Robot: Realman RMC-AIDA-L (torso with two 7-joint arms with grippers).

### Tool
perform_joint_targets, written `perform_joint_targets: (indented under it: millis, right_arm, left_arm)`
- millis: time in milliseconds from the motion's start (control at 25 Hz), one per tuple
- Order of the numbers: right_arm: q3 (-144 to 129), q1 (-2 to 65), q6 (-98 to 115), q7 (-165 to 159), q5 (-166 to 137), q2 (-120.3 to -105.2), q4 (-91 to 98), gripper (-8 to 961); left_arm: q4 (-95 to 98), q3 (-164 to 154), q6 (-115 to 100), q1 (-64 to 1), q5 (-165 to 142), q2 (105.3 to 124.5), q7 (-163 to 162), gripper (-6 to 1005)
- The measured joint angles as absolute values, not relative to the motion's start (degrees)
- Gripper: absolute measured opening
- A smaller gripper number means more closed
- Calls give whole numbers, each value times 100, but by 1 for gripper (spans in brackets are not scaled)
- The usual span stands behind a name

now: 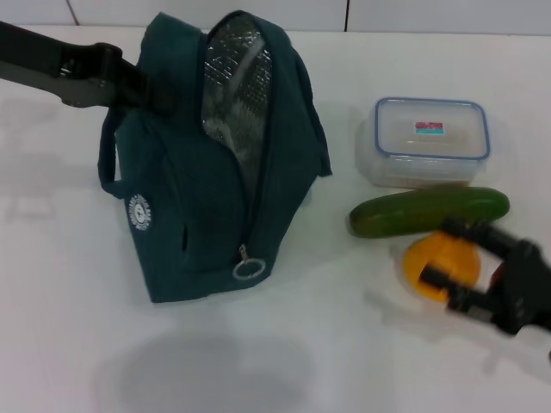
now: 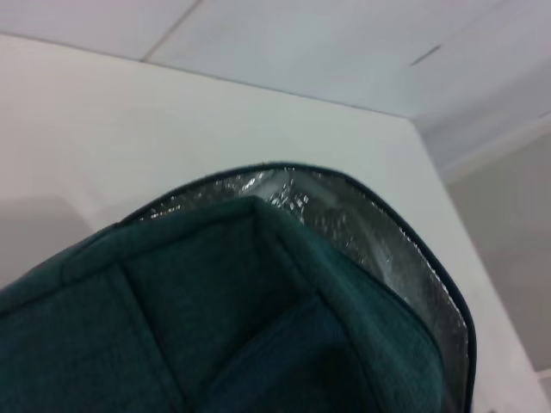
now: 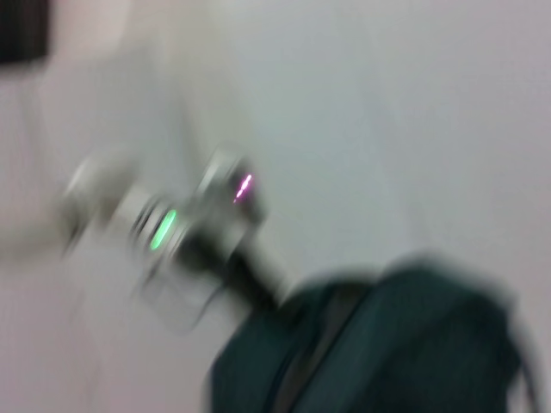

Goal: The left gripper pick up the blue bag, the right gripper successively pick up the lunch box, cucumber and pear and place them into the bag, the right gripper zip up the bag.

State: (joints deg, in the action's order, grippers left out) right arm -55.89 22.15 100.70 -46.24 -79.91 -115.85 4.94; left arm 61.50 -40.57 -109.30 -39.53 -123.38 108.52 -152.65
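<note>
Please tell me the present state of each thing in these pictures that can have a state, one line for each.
blue bag: unzipped, foil lining showing, held up by left gripper.
lunch box: lid on, on table.
cucumber: lying on table.
pear: on table.
right gripper: open, at the pear.

We see the blue bag (image 2: pixel 215 327) filling the lower part of the frame, its foil lining (image 2: pixel 344 224) glinting along the open top edge, with the white desk (image 2: pixel 129 138) behind it.
</note>
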Motion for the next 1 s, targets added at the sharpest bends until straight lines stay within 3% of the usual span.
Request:
perform_joint_targets:
  millis: [360, 600, 1000]
  right_arm:
    - [-5579, 1974, 10062, -7063, -5522, -11557, -53, 817]
    - [-5582, 2088, 8892, -9066, -5341, -11571, -63, 816]
    - [-5581, 2305, 7690, -9805, -5312, -11600, -38, 812]
  left_arm:
    - [6142, -4062, -11038, -3933, -11892, 10830, -15266, 39]
    - [6142, -4061, -11039, -3934, -11888, 10828, -15245, 40]
    - [6144, -4102, -11039, -3960, -11883, 10863, -15167, 39]
